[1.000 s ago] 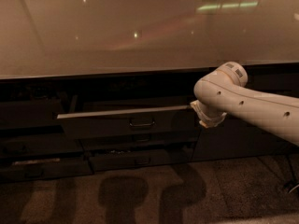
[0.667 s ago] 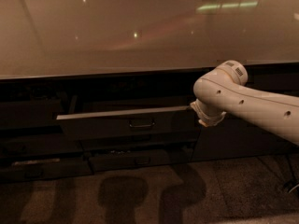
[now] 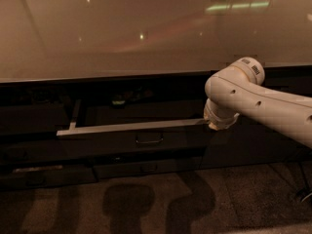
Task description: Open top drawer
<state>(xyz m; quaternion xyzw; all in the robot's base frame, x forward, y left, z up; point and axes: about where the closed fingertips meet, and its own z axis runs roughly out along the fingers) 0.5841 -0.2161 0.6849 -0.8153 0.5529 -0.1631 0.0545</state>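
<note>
1. Under the pale desk [image 3: 146,33], more of the top drawer [image 3: 107,143] out of the cabinet than a second ago: sits lower in the view, with the light top edge dropped and the left corner shifted slightly leftward.
2. Shows a longer run of the left side rail [image 3: 74,113] behind that corner than before, and a deeper dark opening behind the front.
3. Hardly any change for the white arm [image 3: 263,104]: reaches in from the right as before, wrist bent down at almost the same spot.
4. At the drawer's right end, the claw [image 3: 213,125], level with the top edge of the front; tucked under the wrist, so cannot tell whether spread or pressed together, nor whether touching that edge.
5. Leftward from the claw, across the middle of the view, the whole drawer front; well apart from the claw, lower and to its left, the centred handle [image 3: 149,139].
6. Looks dark grey, flat and wide on the front, capped by a thin pale strip along the top; carries only that small dark loop in the middle.
7. Inside the open box, dimness and a faint greenish patch near the back, too dark to name.
8. Directly below, a shorter dark drawer front [image 3: 146,168] with a like handle, set further back; beneath that, speckled floor [image 3: 253,204] with soft shadows.
</note>
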